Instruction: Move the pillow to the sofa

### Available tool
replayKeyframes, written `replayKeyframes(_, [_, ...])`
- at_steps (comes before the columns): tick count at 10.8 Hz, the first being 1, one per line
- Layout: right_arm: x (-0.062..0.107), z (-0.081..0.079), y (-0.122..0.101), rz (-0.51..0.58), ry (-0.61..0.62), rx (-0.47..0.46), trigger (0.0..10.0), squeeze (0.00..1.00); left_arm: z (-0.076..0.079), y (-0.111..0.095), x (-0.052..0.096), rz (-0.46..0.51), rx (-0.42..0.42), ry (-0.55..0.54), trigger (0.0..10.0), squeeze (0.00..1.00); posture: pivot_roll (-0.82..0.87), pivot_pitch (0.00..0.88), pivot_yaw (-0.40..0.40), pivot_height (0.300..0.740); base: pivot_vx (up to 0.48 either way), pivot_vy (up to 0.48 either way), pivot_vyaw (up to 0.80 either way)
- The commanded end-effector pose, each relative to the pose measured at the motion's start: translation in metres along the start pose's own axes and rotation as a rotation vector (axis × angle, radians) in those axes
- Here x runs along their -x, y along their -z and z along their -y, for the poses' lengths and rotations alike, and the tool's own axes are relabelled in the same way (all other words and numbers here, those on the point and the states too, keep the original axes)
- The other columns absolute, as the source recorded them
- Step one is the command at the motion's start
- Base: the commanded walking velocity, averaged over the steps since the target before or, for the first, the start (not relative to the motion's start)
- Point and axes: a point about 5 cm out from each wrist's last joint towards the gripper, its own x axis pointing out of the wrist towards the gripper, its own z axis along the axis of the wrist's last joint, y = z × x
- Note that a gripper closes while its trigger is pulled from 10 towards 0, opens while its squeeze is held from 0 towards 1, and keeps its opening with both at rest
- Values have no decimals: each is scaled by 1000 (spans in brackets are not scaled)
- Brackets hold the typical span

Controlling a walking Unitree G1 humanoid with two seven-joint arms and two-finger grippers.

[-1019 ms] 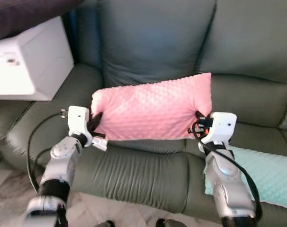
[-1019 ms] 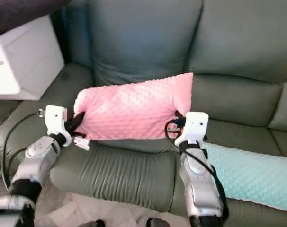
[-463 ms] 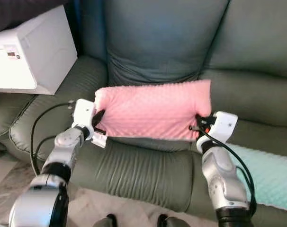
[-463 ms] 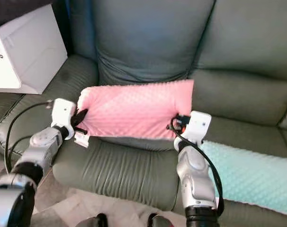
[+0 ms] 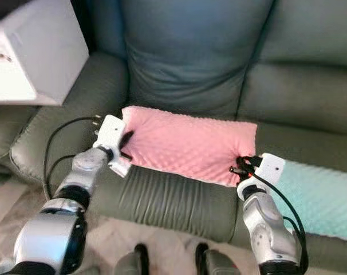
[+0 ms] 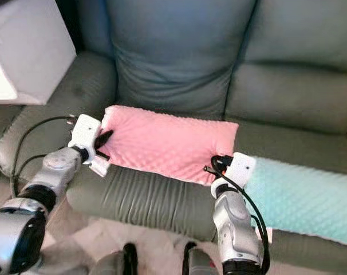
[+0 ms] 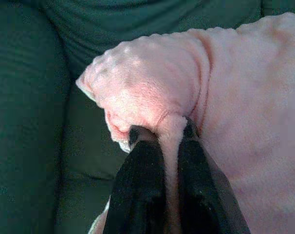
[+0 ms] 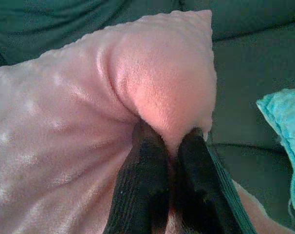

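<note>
Left gripper (image 7: 169, 134): both black fingers closed tight on a pinched fold of fabric at one end of the pink pillow (image 5: 188, 143); the fold bulges out between them. Right gripper (image 8: 169, 141): fingers likewise clamped on a fold at the opposite end, almost touching through the fabric.

Pillow position: held up long-side across, above the seat cushion of the grey-green sofa (image 5: 185, 51), in front of the backrest cushion. Its underside appears to be clear of the seat. Its near long edge runs along the seat's front lip.

Hard to make out: both grippers' fingertips are buried in the pillow fabric in the eye views. The pillow's underside and exact gap to the seat cannot be confirmed.

Surroundings relative to the pillow: a mint-green cushion (image 5: 328, 197) lies on the seat just beside the right-gripper end, close to the right wrist housing, partly cut off at the frame edge. A white box (image 5: 33, 51) sits on the sofa arm beyond the left-gripper end, well apart. Bare seat and backrest lie behind the pillow; pale floor (image 5: 162, 252) lies in front of the sofa.
</note>
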Motion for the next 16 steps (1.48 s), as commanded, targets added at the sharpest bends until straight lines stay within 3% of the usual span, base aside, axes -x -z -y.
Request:
replayKeyframes(1, [0,7,6,-7,37,13,10000,0,2,-1,-1,0,-4,-7,10000,0,-166,350,58,740,0,0,0])
replayKeyframes(3, [-4,5,10,-14,34,31,10000,0,16,2,-5,-4,14,18,10000,0,-187,366,55,740,0,0,0])
replayKeyframes(6, [-8,-14,23,-20,-30,86,10000,0,40,-10,-17,12,49,50,10000,0,-224,385,63,740,0,0,0])
replayKeyframes(8, [-10,-20,27,-10,-41,107,10000,0,49,-18,-22,28,11,60,10000,0,-238,393,59,740,0,0,0])
replayKeyframes(10, [-18,-22,17,34,-54,120,10000,0,42,-33,-25,68,-17,16,10000,0,-236,397,56,740,0,0,0])
replayKeyframes(12, [-29,-13,9,41,-54,162,10000,0,19,-36,-21,64,-26,-93,10000,0,-234,399,52,740,0,0,0])
replayKeyframes(16, [-26,-15,16,47,-99,148,10000,0,3,-35,-17,54,-36,-147,10000,0,-231,402,47,740,0,0,0])
